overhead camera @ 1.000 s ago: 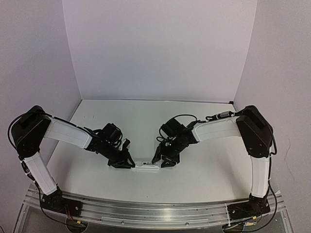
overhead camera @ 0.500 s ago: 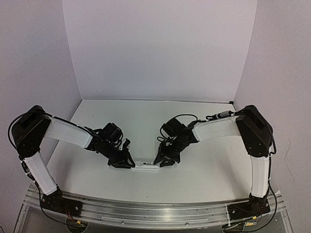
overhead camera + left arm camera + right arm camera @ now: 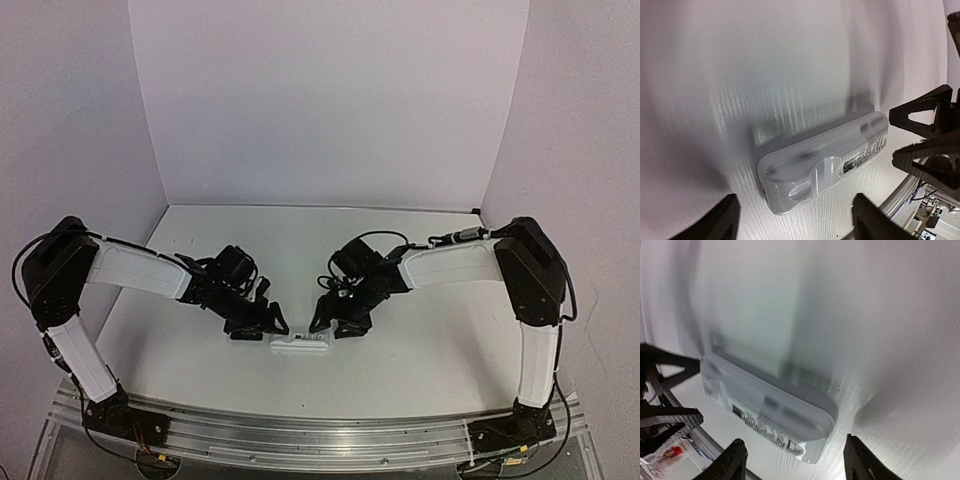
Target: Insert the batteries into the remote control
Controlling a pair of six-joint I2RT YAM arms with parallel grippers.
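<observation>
The white remote control (image 3: 299, 343) lies flat on the table between my two grippers, its labelled back side up. My left gripper (image 3: 268, 325) hangs just off its left end, open, with nothing between its fingers. In the left wrist view the remote control (image 3: 825, 157) reaches away from the open left gripper (image 3: 796, 202). My right gripper (image 3: 331, 323) hovers open by the right end. In the right wrist view the remote control (image 3: 772, 407) lies just beyond the right gripper (image 3: 795, 442). No batteries show in any view.
The white table (image 3: 300, 250) is walled by pale panels at the back and sides. A metal rail (image 3: 320, 440) with the arm bases runs along the near edge. Each wrist view shows the other arm's black fingers (image 3: 925, 135) (image 3: 665, 390) beyond the remote.
Both grippers have opened and drawn back from the remote's ends. The remote now lies free on the table, in about the same place as before.
</observation>
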